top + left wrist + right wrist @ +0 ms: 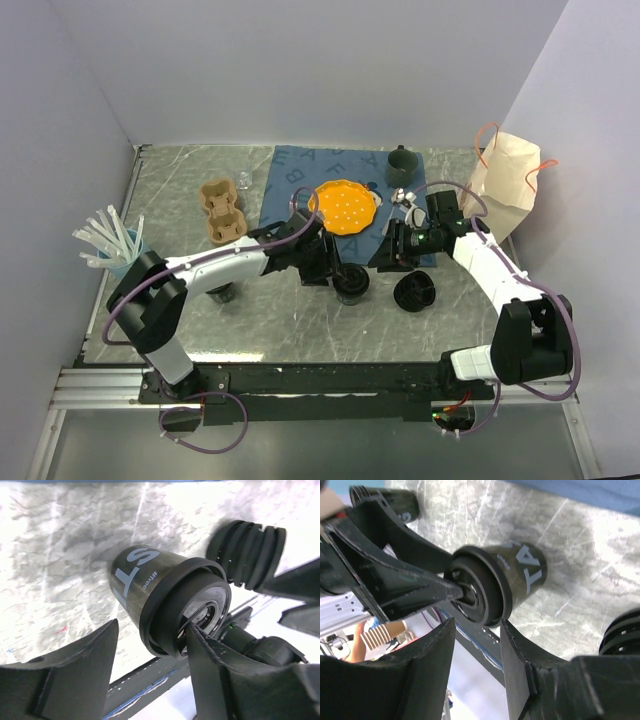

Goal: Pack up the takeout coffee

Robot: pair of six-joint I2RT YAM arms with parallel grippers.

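Note:
The takeout coffee (352, 285) is a small black tapered cup with white letters, standing on the marble table and topped by a thick black rim piece. It shows in the left wrist view (142, 577) and the right wrist view (525, 570). My left gripper (326, 268) (150, 630) is open over the cup, with one fingertip (192, 635) resting on the shiny top. My right gripper (386, 258) (474, 630) is open and empty just right of the cup, its jaws clear of the rim. The round black ribbed lid (415, 292) (247, 547) lies to the cup's right.
A dark green mug (400, 161), an orange plate (345, 207) and a blue mat (300, 175) are behind. A cardboard cup carrier (222, 210) sits back left, a light blue cup of straws (115, 255) far left, and a paper bag (508, 180) back right. Another black cup (222, 293) stands under the left arm.

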